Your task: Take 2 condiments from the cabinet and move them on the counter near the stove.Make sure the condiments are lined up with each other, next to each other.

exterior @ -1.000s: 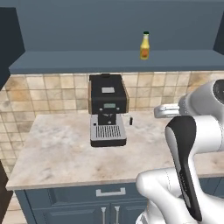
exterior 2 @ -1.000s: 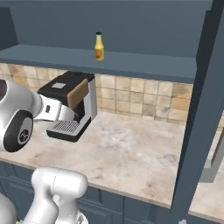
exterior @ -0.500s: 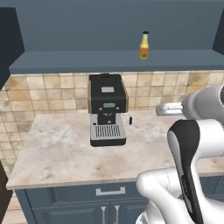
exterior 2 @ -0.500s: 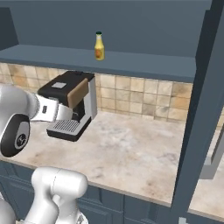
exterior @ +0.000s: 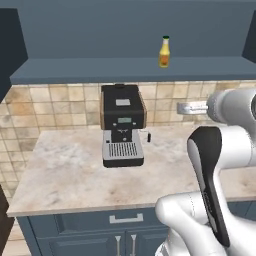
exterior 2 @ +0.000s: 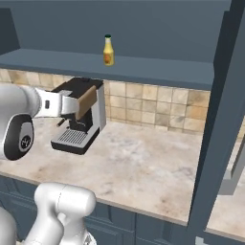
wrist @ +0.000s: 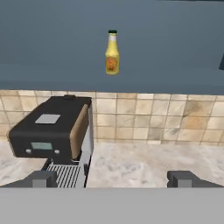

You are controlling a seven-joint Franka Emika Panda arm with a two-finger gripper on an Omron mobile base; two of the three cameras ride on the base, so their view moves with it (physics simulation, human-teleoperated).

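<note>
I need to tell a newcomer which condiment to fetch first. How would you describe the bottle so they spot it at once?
Start at the dark blue cabinet above the beige counter and follow its long shelf. The bottle stands upright there alone, up and to the right of the black coffee machine. It is small and yellow-orange, with a green cap and an orange-brown label.

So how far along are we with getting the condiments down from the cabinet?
Nothing looks done yet. The yellow-orange bottle stands upright on the cabinet shelf, untouched. The hand is open and empty, facing the bottle from well below, above the counter beside the coffee machine. Left: grasp it, carry it near the stove, then fetch the second condiment.
</note>
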